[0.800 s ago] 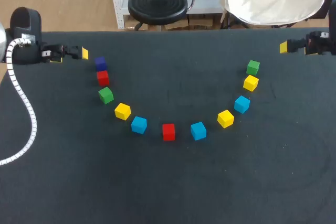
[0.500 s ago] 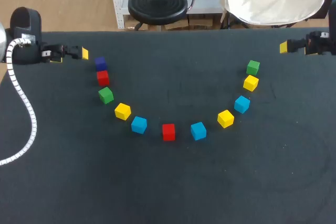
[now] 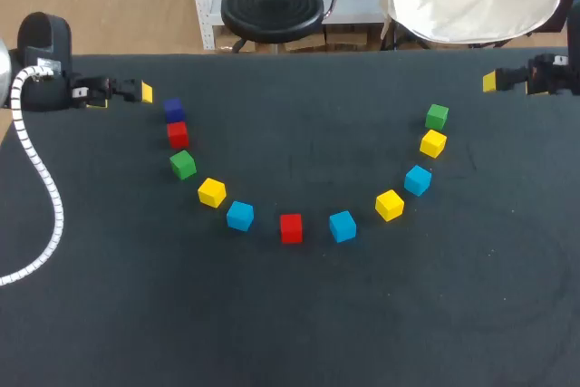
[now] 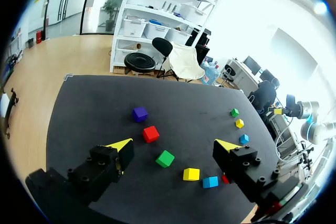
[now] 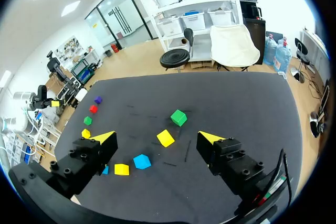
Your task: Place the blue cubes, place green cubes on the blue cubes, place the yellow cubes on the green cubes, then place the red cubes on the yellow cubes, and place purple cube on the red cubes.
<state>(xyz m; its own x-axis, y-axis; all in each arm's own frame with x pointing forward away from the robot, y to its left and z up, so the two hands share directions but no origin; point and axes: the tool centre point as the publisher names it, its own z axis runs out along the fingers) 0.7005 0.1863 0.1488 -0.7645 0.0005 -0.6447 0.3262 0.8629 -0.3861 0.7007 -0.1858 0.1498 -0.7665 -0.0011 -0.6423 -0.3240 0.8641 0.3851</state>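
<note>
Several cubes lie in an arc on the black table (image 3: pixel 299 314). From the left they run purple (image 3: pixel 174 109), red (image 3: pixel 178 134), green (image 3: pixel 183 165), yellow (image 3: pixel 212 192), blue (image 3: pixel 240 216), red (image 3: pixel 291 227), blue (image 3: pixel 343 226), yellow (image 3: pixel 390 205), blue (image 3: pixel 418 179), yellow (image 3: pixel 433 143), green (image 3: pixel 437 116). My left gripper (image 3: pixel 140 92) hovers open at the far left, just beside the purple cube (image 4: pixel 139 114). My right gripper (image 3: pixel 491 82) hovers open at the far right, beyond the green cube (image 5: pixel 178 117). Neither one holds anything.
A white ribbed cable (image 3: pixel 41 178) hangs from my left arm over the table's left side. The front half of the table holds no objects. Nothing is stacked.
</note>
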